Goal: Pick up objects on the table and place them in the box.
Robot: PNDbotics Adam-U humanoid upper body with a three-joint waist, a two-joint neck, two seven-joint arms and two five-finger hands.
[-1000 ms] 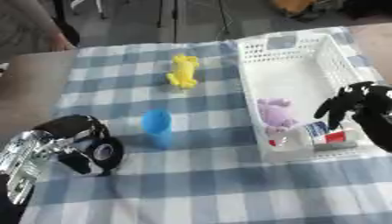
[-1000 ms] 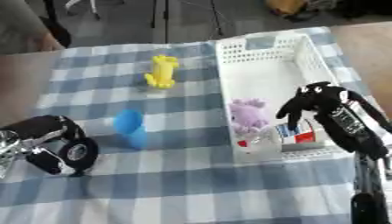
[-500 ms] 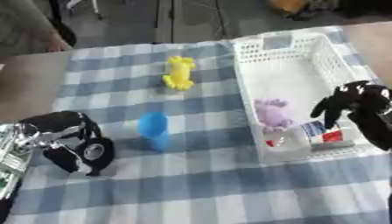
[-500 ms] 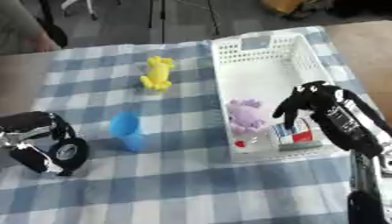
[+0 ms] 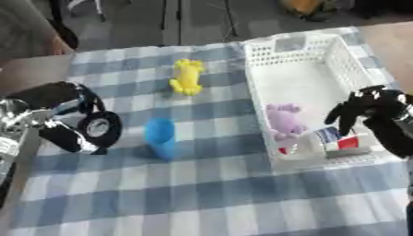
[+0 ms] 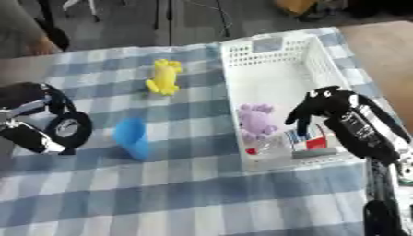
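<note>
On cloth: one cup (image 5: 161, 136), one yellow toy (image 5: 187, 77).

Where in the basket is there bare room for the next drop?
The far half of the white basket, beyond the purple toy, is bare. The near end is crowded: toy, clear bottle, and the right hand above it.
</note>
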